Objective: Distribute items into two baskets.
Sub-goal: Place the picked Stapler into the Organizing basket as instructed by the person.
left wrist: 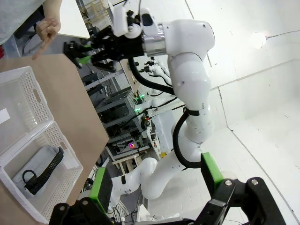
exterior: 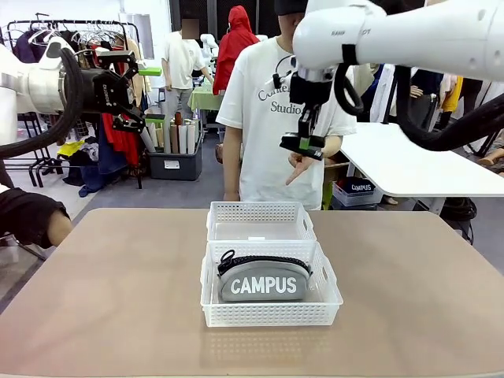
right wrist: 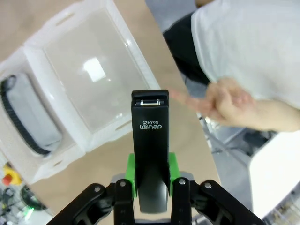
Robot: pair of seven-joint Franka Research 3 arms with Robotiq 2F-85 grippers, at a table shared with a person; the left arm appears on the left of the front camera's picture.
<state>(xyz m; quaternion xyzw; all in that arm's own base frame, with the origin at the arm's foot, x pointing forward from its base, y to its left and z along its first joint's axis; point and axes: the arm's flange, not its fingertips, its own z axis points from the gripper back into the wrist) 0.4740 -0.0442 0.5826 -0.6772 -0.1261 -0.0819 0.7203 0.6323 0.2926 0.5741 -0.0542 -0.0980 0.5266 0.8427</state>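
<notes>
My right pincer (right wrist: 151,185) is clamped on the black stapler (right wrist: 150,140), raised above the far basket (exterior: 260,221), which I judge its destination since the pouch (exterior: 263,278) occupies the near basket (exterior: 272,311). Left pincer (exterior: 126,83) idles, jaws apart. Tan surface (exterior: 110,283); clothes rack (exterior: 79,31) behind.

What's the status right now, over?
Left end effector open, raised. Right end effector shut on stapler. Pouch in near basket. Person's hand close behind.
</notes>
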